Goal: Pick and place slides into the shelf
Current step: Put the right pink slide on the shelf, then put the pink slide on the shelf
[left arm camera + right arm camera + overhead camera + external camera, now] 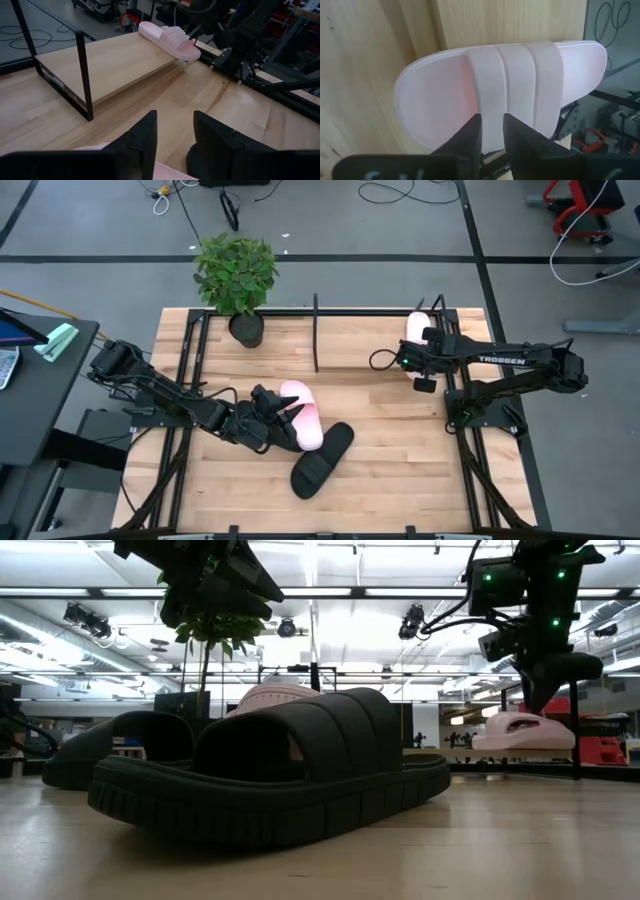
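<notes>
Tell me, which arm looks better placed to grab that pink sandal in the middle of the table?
The left. Its gripper sits right over that pink slide, while the right gripper is far off at the other pink slide.

Potted plant (pixel 236 275) is placed at the wooden table's (pixel 400 470) far edge, left of centre. Cables (pixel 390 192) are strewn on the grey floor beyond. A dark desk (pixel 40 395) is seen left, with a green item (pixel 60 340) on it.
</notes>
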